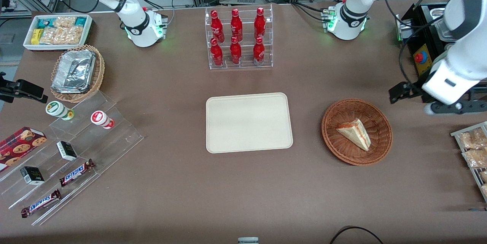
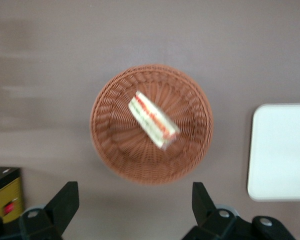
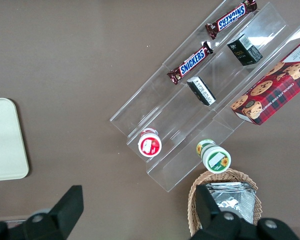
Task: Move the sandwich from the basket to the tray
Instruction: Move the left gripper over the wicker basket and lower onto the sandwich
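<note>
The sandwich [image 1: 355, 133], a pale triangular wedge with red-orange and green filling at its edge, lies in the round reddish-brown wicker basket [image 1: 328, 131]. The cream tray [image 1: 249, 122] lies flat beside the basket, toward the parked arm's end, with nothing on it. My left gripper [image 1: 397, 92] hangs above the table just off the basket's rim, farther from the front camera and toward the working arm's end. In the left wrist view the gripper [image 2: 135, 194] is open and empty, with the sandwich [image 2: 152, 120], the basket [image 2: 107, 145] and the tray's edge [image 2: 282, 150] below it.
A clear rack of red bottles [image 1: 239, 38] stands farther back than the tray. A black box with a red button [image 1: 422, 58] and a rack of bagged snacks [image 1: 473, 152] flank the basket. Acrylic steps with snacks [image 1: 68, 152], a tan foil-tray basket [image 1: 78, 72] and a white bin [image 1: 57, 31] lie toward the parked arm's end.
</note>
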Controlling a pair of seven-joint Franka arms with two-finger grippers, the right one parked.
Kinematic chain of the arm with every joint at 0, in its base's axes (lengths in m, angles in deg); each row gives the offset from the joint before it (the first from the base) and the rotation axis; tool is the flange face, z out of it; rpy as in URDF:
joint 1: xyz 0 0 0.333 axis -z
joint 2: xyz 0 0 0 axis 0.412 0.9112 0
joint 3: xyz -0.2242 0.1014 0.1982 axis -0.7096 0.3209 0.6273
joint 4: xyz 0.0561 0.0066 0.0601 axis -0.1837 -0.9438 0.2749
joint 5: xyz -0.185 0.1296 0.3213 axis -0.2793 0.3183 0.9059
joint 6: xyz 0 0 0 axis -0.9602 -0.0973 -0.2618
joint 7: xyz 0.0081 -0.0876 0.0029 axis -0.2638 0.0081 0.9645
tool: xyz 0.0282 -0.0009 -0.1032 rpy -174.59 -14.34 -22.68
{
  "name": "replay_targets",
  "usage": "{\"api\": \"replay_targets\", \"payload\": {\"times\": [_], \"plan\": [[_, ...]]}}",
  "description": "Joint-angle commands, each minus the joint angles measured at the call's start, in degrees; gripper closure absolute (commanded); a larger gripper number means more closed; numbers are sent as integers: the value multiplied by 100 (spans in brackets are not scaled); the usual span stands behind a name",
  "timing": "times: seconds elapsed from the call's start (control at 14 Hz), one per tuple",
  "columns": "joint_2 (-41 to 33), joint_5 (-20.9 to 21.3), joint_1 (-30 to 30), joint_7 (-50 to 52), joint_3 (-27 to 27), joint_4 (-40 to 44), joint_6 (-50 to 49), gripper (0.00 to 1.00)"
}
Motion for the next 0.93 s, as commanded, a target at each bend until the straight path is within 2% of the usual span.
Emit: {"api": "replay_targets", "payload": {"times": [0.0,0.14,0.43,0.86], "plan": [[-222,-46,21,1209,-112,-945,1085,0],[-196,-46,30,2370,-200,-1525,1982,0],[-38,-20,39,3498,-218,-2546,3477,0],[585,-11,47,3843,-227,-3074,4655,0]]}}
